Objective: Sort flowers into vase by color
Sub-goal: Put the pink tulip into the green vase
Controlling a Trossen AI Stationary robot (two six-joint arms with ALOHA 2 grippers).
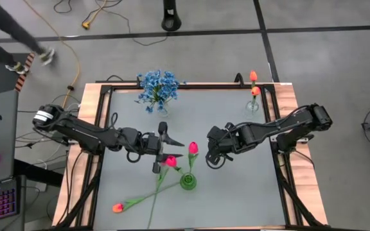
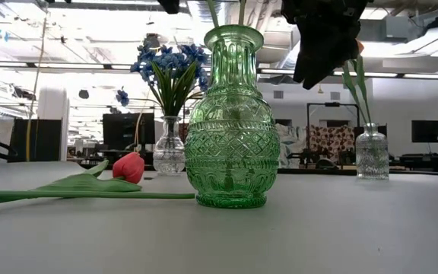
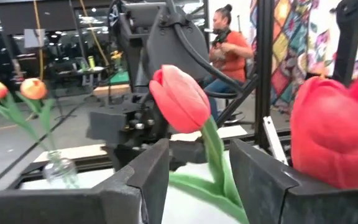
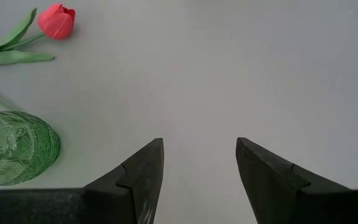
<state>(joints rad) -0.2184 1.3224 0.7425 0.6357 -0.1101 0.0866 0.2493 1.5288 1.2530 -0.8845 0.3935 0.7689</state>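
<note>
On the near left part of the grey table [image 1: 236,199] lies one tulip [image 1: 117,208] with a pink-orange head. Its green stem runs to the right, toward the one green glass vase [image 1: 188,182]. A second long green stem [image 1: 154,202] crosses it, and I cannot tell which blossom belongs to this stem. The green vase stands near the middle of the table and holds two pink-red tulips, one [image 1: 193,149] leaning to the far side and one [image 1: 170,162] leaning to the left. The left gripper [image 3: 199,155] is just left of these two blossoms, above the table. Its fingers [image 3: 151,171] stand apart, with the stem of the farther tulip between them, and they do not press it. The right gripper [image 4: 199,146] hangs just right of the green vase with its two fingers wide apart and nothing between them. At the far left, one clear vase [image 2: 169,152] holds one bunch of blue flowers [image 1: 158,88]. At the far right, another clear vase [image 2: 371,152] holds two orange tulips [image 1: 254,77]. Beyond the table sits one person [image 3: 225,43] in an orange top.
</note>
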